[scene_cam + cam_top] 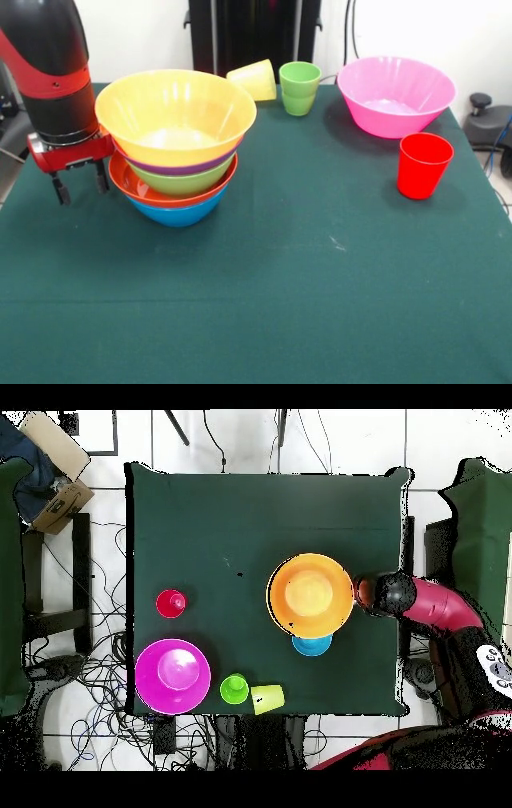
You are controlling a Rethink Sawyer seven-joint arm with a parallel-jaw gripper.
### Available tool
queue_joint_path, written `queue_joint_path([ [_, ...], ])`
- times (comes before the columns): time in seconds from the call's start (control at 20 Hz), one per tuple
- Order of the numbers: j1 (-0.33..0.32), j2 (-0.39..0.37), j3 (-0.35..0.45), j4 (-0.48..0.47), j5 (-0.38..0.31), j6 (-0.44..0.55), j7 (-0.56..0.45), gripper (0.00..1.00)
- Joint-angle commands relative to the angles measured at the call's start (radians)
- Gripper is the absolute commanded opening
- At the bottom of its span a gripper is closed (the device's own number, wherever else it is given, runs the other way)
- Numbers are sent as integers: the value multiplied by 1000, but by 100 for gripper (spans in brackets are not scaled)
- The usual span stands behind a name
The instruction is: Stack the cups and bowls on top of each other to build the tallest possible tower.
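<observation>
Hidden parts: the tower (178, 148) shows only rim bands under the yellow-orange bowl (176, 112); purple, green, red-orange and blue bodies are mostly covered. In the overhead view a small blue bowl (312, 644) peeks out at the tower's 6 o'clock, half covered by it.
Surface (256, 304): dark green cloth, bare in the near half.
Red cup (423, 165): upright, mouth up, at 3 o'clock of the tower, well apart.
Tower: upright, bowls mouth up, left of centre in the front view.
End effector (79, 184): just beside the tower at its 9 o'clock, fingers spread, gripping nothing, pointing down.
Pink bowl (395, 94): mouth up, far right.
Green cup (299, 88): upright, near the far edge.
Yellow cup (254, 79): lying on its side, long axis roughly level, just beside the green cup.
</observation>
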Motion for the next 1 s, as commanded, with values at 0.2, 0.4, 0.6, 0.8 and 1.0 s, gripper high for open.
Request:
queue_joint_path([
  [0.2,48,10,12,48,16,-13,121,100],
  [0.4,50,5,10,50,17,-11,122,100],
  [0.6,56,3,7,51,19,-9,127,100],
  [0.8,69,-3,0,58,22,-16,146,100],
  [1.0,84,-5,-8,66,26,-27,166,100],
])
